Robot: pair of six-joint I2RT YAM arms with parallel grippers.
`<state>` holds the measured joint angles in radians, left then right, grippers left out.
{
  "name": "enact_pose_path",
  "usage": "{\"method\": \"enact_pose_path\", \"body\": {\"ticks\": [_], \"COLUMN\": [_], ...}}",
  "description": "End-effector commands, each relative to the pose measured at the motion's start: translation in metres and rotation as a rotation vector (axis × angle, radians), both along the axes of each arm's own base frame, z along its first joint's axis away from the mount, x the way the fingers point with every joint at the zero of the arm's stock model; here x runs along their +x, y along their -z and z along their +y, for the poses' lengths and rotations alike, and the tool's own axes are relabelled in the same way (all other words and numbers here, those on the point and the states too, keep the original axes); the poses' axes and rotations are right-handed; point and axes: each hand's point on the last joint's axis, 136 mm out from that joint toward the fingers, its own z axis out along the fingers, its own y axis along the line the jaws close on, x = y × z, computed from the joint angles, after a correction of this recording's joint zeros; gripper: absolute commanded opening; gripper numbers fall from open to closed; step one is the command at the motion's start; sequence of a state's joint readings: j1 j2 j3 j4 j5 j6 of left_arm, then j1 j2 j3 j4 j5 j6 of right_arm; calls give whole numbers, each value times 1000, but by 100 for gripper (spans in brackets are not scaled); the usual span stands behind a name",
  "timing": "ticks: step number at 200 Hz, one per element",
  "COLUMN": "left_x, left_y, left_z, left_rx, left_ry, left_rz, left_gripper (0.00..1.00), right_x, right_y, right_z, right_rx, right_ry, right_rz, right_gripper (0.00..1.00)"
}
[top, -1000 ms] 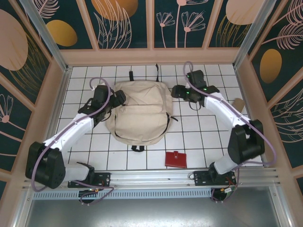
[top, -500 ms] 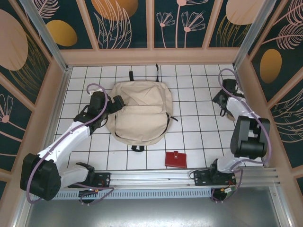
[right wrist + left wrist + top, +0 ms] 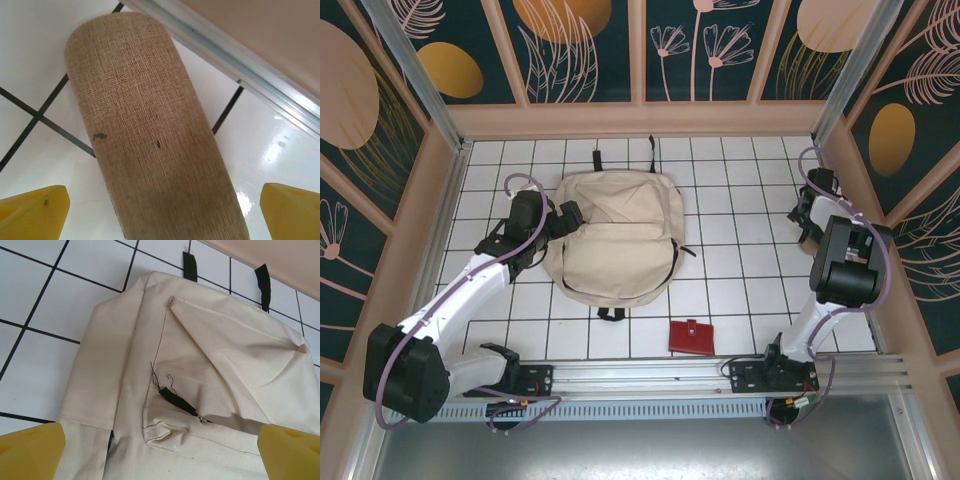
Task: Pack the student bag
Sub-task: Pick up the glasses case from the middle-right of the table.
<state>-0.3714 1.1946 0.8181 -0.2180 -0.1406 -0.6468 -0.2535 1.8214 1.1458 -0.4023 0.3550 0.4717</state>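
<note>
Student bag (image 3: 210, 355) lies under the left gripper (image 3: 160, 452), fingers (image 3: 30, 452) spread wide; right gripper (image 3: 160, 212) gapes open too, burlap pouch (image 3: 150, 125) sitting between its fingers.

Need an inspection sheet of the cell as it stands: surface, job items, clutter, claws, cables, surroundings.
Surface: white tiled table, no spills seen.
Job's things: student bag lies flat, mid-table.
Clutter: red wallet near the front rail; tan pouch by the right wall.
Claws: left claw open over the bag's corner; right claw open, astride the pouch.
Cables: purple cables loop along both arms.
Surroundings: floral wall panels.
</note>
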Motion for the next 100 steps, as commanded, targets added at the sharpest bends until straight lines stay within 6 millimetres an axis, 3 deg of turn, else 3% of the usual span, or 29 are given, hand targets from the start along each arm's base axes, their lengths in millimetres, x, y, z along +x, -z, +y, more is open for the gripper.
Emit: {"method": "enact_pose_path", "body": {"ticks": [1,59,100], "left_x": [5,8,7], "left_y": [-6,-11,-9], "left_z": [-2,-3,-2], "left_rx": [-2,5,14], "left_ry": [9,10,7], "left_rz": [-1,-4,2], "left_gripper": [99,98,99], "right_x": [13,10,7], "right_y": [9,26,27], "right_z": [8,7,4], "right_rx": [68,100,92], "right_ry": [-72,-79,-58], "right_rz": [0,38,50], "right_gripper": [94,79,69]}}
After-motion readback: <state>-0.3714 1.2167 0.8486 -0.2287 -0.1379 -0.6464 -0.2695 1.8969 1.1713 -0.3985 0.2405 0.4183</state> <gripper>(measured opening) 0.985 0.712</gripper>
